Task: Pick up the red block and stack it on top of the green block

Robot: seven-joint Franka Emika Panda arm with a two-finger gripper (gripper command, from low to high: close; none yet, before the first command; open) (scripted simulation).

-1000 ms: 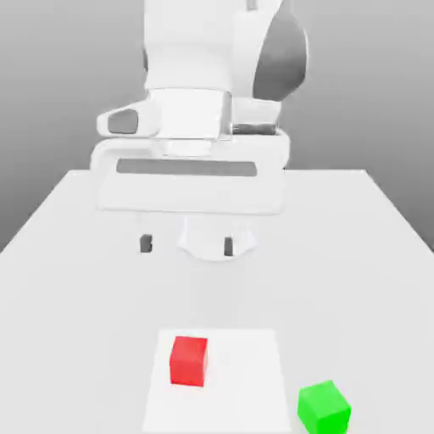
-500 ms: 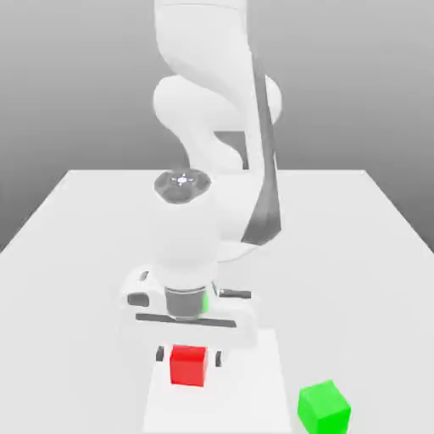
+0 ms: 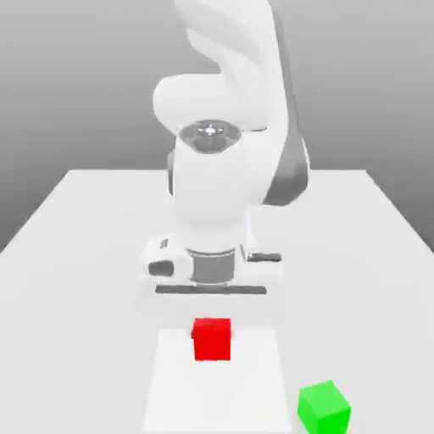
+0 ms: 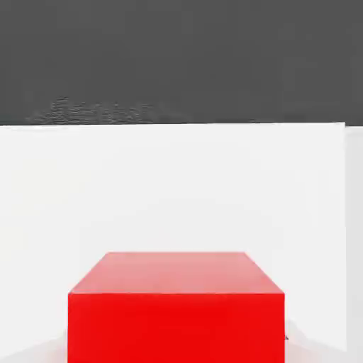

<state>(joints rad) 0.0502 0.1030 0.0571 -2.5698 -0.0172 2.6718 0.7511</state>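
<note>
1. Where the white robot arm (image 3: 222, 169) hangs over the white desk (image 3: 76, 271), the small red cube (image 3: 212, 338) sits directly under its end effector (image 3: 212, 315).
2. End effector opening and hold: cannot tell.
3. Small green cube (image 3: 324, 407) rests on the desk, apart from the red cube, toward the exterior view's right and nearer the camera.

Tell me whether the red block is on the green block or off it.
Off it. The red block sits apart from the green block, which lies toward the exterior view's right with nothing on top of it.
</note>
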